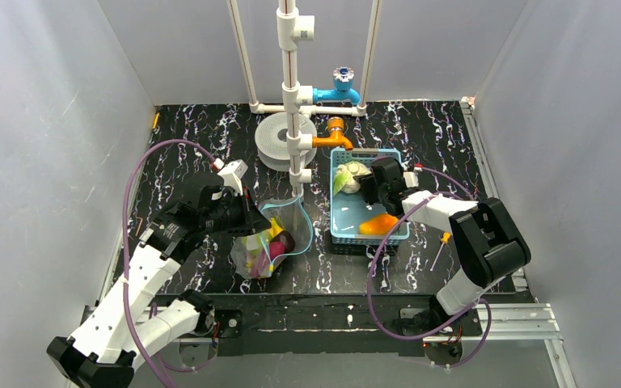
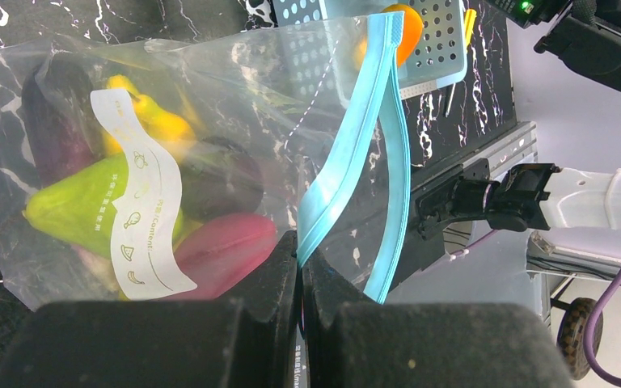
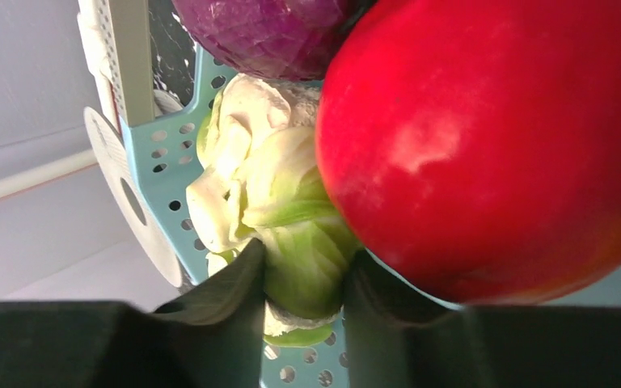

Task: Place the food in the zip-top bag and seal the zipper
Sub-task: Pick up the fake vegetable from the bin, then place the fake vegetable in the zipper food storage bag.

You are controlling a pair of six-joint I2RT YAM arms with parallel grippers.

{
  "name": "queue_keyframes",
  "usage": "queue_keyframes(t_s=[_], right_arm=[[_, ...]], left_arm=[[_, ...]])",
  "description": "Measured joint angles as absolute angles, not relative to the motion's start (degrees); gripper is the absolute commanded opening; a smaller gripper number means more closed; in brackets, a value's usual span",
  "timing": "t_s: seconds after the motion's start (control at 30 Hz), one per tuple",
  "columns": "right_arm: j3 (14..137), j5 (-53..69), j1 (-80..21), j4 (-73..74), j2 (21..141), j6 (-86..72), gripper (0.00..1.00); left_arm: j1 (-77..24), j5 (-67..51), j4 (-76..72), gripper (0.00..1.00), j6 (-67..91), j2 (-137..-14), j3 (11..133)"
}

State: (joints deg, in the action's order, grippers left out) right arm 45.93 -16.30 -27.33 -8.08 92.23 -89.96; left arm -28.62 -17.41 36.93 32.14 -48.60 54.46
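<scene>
The clear zip-top bag [image 1: 268,246] lies at the table's middle left with its mouth held up. In the left wrist view it holds yellow bananas [image 2: 158,121], a purple eggplant [image 2: 47,129], a green piece [image 2: 73,202] and a maroon sweet potato [image 2: 222,246] behind its white label [image 2: 149,210]. My left gripper [image 2: 301,257] is shut on the blue zipper [image 2: 356,137] at one lip; it also shows in the top view [image 1: 260,220]. My right gripper [image 3: 303,263] is inside the basket, its fingers pressed on the pale cauliflower [image 3: 251,178]. A red apple [image 3: 485,145] is beside it.
The light-blue basket [image 1: 340,230] stands right of the bag and also holds an orange piece [image 1: 378,224] and a purple piece [image 3: 267,28]. An orange-handled screwdriver [image 1: 440,249] lies right of the basket. A white pipe stand [image 1: 291,97] and a tape roll [image 1: 273,139] stand behind.
</scene>
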Motion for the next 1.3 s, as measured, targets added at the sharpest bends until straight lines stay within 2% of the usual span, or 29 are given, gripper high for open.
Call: queue_keyframes(t_s=[0.1,0.23,0.73,1.0,1.3], right_arm=[[45.9,-16.3,-27.3,-8.3,92.2,-89.7,0.12],[45.9,-16.3,-27.2,-8.1,91.9,-89.3,0.01],[45.6,-13.5,-27.0,2.1,78.2,-75.8,0.01],[49.6,-2.2,-27.5,12.6,72.8,-55.8,0.01],[47.4,9.7,-29.4,16.2,55.4,-42.3,0.01]], left_arm=[[-28.6,-17.4,36.9,0.00,32.2,-48.6,54.5],[-28.6,-17.4,36.9,0.00,32.2,-48.6,54.5],[-28.6,-17.4,37.0,0.00,32.2,-48.0,54.5],[-28.6,-17.4,36.8,0.00,32.6,-48.0,54.2],[-28.6,-17.5,36.3,0.00,32.6,-48.4,54.0]])
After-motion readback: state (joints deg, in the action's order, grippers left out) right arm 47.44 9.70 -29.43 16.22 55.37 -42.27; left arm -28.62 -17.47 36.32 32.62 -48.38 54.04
